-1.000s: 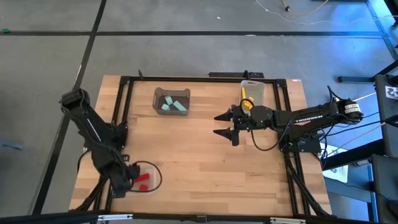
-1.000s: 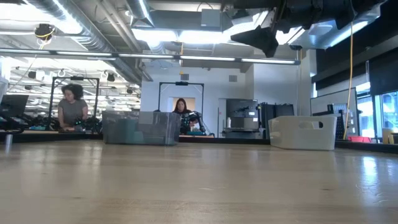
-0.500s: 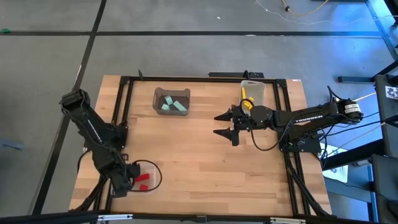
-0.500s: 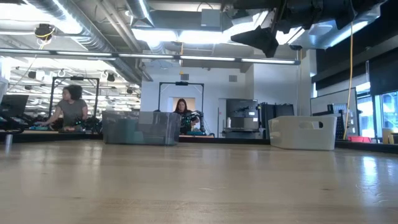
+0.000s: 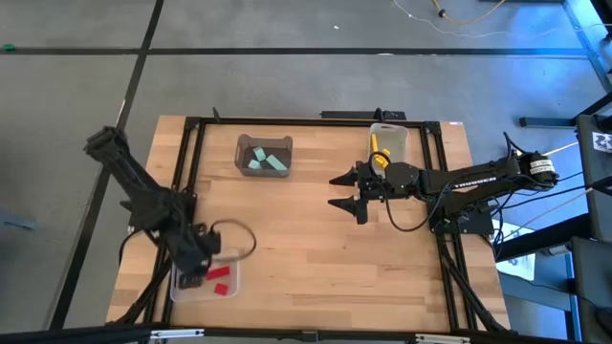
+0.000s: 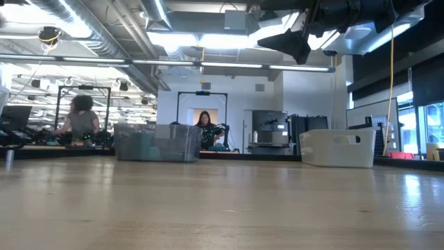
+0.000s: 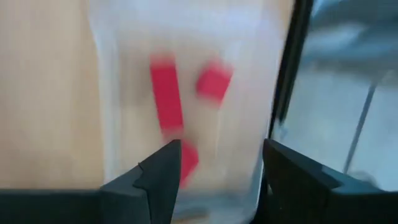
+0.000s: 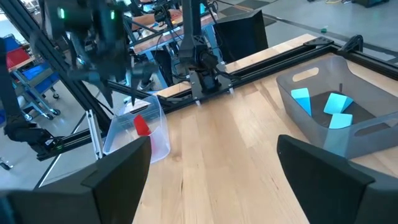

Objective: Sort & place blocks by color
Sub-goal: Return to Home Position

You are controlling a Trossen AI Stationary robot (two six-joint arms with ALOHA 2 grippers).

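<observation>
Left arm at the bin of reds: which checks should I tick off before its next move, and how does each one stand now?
1. Left gripper empty: ok, fingers open with nothing between them.
2. Red blocks inside the clear bin: ok, three show.
3. Left gripper above that bin's rim: ok.
4. Mint blocks in the dark bin: ok.
5. Yellow blocks in the pale bin: ok, though the right arm hides part of the bin.
6. Right gripper empty over the table: ok, fingers open, and no loose block shows on the wood.
</observation>
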